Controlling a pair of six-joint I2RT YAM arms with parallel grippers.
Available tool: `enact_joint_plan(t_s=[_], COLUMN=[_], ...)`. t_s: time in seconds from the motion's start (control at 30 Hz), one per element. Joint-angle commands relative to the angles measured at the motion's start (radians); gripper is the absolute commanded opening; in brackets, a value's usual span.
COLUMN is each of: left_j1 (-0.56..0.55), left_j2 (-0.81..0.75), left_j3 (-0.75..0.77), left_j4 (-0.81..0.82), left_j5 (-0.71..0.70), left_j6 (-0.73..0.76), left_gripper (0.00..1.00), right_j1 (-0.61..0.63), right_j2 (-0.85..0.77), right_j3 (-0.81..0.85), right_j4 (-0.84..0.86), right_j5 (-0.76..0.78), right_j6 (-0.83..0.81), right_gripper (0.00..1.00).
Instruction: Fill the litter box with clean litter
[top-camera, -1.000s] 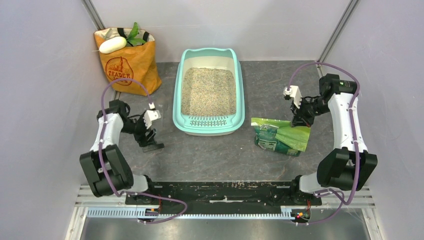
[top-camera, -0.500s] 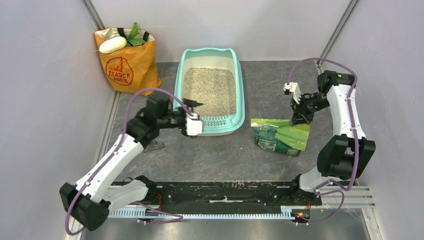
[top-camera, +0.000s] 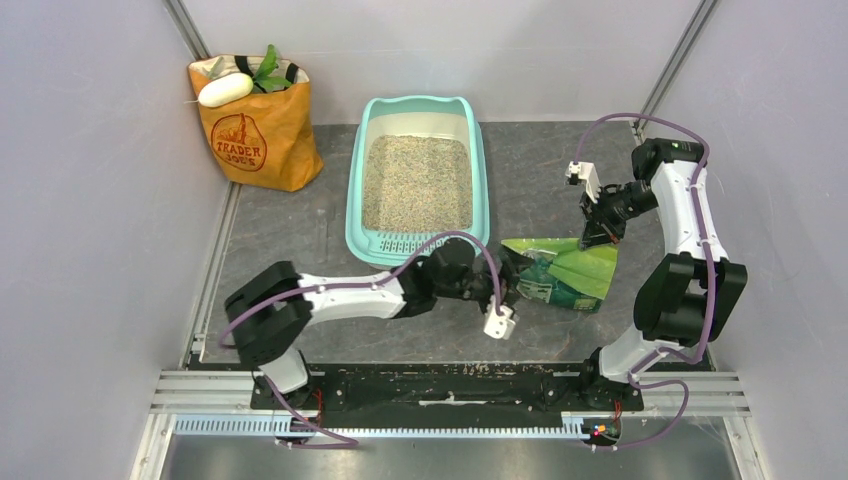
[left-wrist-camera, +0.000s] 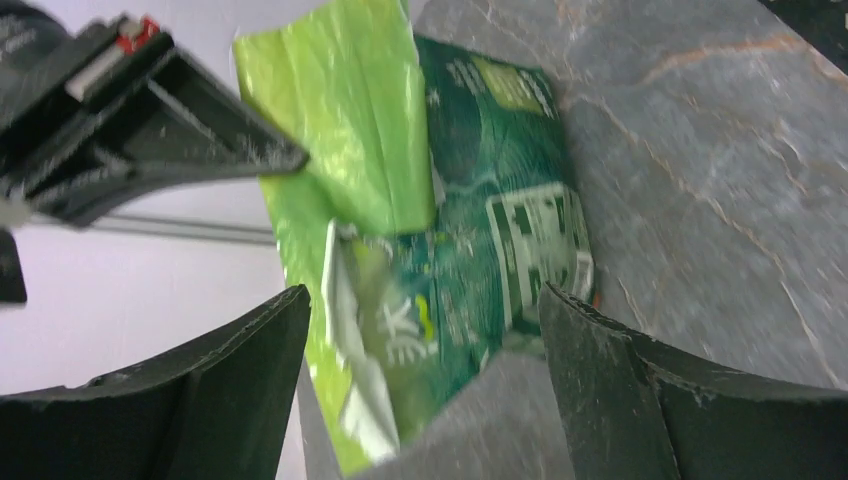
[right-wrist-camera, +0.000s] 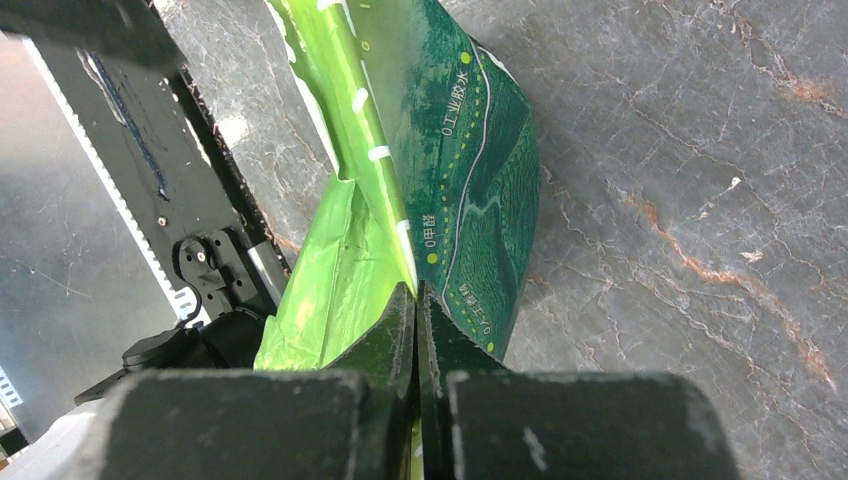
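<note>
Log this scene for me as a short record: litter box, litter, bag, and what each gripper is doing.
Litter box: far middle, litter covering its floor
Green bag: lying right of the box, one edge lifted
Right gripper: shut on the bag's lifted edge
Left gripper: open, aimed at the bag's other end, not gripping
Grocery bag: standing in the far left corner

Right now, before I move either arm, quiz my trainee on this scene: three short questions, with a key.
1. True or false: the right gripper is shut on the green bag.
2. The litter box holds: A) beige litter, B) water, C) nothing.
3. Fill in: the left gripper, near the green bag, is ___.
Key: 1 true; 2 A; 3 open.
</note>
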Motion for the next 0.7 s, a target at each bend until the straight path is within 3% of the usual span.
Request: enact_joint_plan(t_s=[0.0, 0.13, 0.3, 0.5, 0.53, 0.6, 0.67], left_j1=[-0.063, -0.085, -0.105, -0.094, -0.093, -0.091, -0.091], left_j2=[0.127, 0.290, 0.399, 0.477, 0.476, 0.456, 0.425], left_j3=[0.091, 0.157, 0.279, 0.314, 0.314, 0.319, 0.331], left_j4=[0.262, 0.432, 0.416, 0.457, 0.474, 0.470, 0.424], left_j5=[-0.027, -0.078, -0.135, -0.200, -0.202, -0.197, -0.185], left_j6=[0.051, 0.075, 0.044, 0.089, 0.074, 0.041, 0.013], left_gripper=[0.89, 0.87, 0.79, 0.69, 0.64, 0.44, 0.13], right_j1=[0.007, 0.006, 0.007, 0.008, 0.007, 0.006, 0.007], right_j2=[0.018, 0.015, 0.001, -0.009, -0.012, -0.026, -0.040], right_j3=[0.018, 0.009, 0.000, -0.001, -0.006, -0.016, -0.016], right_j4=[-0.164, -0.163, -0.163, -0.164, -0.163, -0.164, -0.162], right_j5=[-0.055, -0.062, -0.065, -0.079, -0.083, -0.091, -0.104], right_j6=[-0.010, -0.011, -0.018, -0.026, -0.029, -0.043, -0.055], right_gripper=[0.01, 0.02, 0.02, 0.03, 0.04, 0.07, 0.18])
